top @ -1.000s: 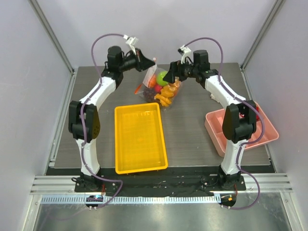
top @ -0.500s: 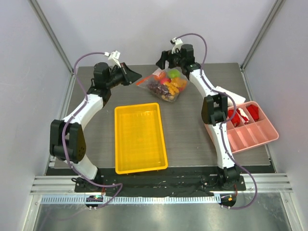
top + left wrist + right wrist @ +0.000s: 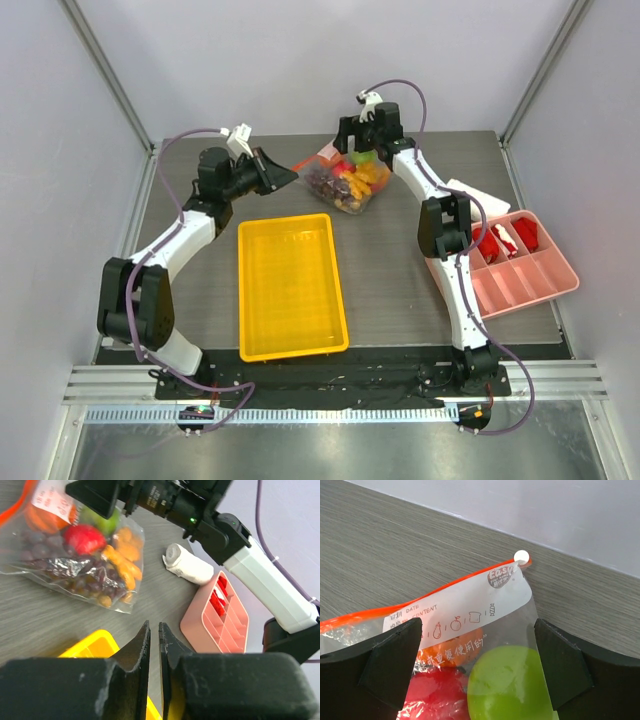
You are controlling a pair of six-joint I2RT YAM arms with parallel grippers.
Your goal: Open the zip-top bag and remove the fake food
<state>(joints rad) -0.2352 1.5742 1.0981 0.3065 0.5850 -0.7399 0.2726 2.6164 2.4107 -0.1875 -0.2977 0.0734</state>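
The jaws of the left gripper (image 3: pixel 154 626) were all but together on nothing, bottom centre of its view, apart from the zip-top bag (image 3: pixel 70 555) at upper left. The jaws of the right gripper (image 3: pixel 477 650) stood wide apart at the lower corners, the bag's zip strip (image 3: pixel 345 620) and fake food (image 3: pixel 507 680) between them. From above, the bag lay at upper centre, above the yellow tray (image 3: pixel 290 290).

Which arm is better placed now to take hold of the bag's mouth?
Right. The right gripper is open just over the mouth of the zip-top bag; the left gripper is shut and apart from the bag.
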